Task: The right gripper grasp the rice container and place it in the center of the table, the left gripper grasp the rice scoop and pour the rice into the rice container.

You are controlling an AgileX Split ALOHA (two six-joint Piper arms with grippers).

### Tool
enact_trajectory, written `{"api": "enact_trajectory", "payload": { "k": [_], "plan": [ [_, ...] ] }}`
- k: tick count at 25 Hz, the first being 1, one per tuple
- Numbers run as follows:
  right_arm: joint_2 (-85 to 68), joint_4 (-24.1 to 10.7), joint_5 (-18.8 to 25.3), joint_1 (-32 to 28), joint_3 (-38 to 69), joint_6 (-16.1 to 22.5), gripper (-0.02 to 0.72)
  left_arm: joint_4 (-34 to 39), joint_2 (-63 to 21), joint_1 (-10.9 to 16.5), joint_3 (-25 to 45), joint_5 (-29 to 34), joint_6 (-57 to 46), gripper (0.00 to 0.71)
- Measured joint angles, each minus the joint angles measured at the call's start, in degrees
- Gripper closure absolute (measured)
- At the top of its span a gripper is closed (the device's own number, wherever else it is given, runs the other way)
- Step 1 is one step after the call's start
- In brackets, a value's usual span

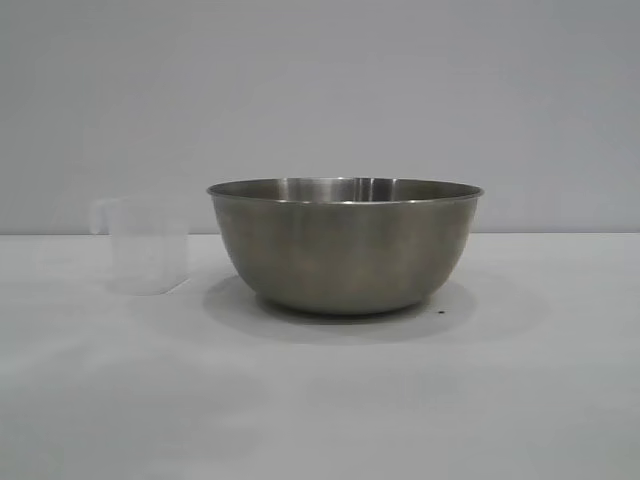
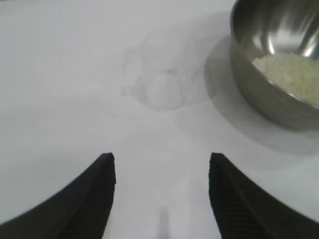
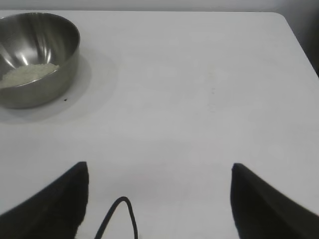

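Pour complete: rice [image 2: 291, 74] in rice container [image 1: 345, 245]; rice scoop [image 1: 148, 245] upright just beside it. Left tool [image 2: 162, 199], right tool [image 3: 159, 199] spread, empty. Next: withdrawal only.

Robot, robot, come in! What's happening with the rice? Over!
Both tools open, empty: left tool, right tool. Rice inside rice container. Rice scoop upright beside it. Nothing in the way.

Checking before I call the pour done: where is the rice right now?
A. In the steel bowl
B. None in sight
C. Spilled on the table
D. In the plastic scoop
A: the rice lies heaped inside the rice container, while the rice scoop stands beside it, released, looking empty.
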Motion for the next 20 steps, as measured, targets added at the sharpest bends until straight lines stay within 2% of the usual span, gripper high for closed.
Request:
{"api": "enact_trajectory", "payload": {
  "k": [5, 10, 17, 20],
  "plan": [
    [0.00, 0.00, 0.00, 0.00, 0.00, 0.00, 0.174, 0.40, -11.55, 0.00, -2.31, 13.89, 0.00, 0.346],
    [0.00, 0.00, 0.00, 0.00, 0.00, 0.00, 0.174, 3.49, -22.22, 0.00, -4.47, 24.54, 0.00, 0.346],
    [0.00, 0.00, 0.00, 0.00, 0.00, 0.00, 0.174, 9.06, -35.46, 0.00, -5.24, 37.71, -1.25, 0.346],
    [0.00, 0.00, 0.00, 0.00, 0.00, 0.00, 0.174, 10.26, -39.22, 0.00, -5.11, 40.92, -1.39, 0.346]
  ]
}}
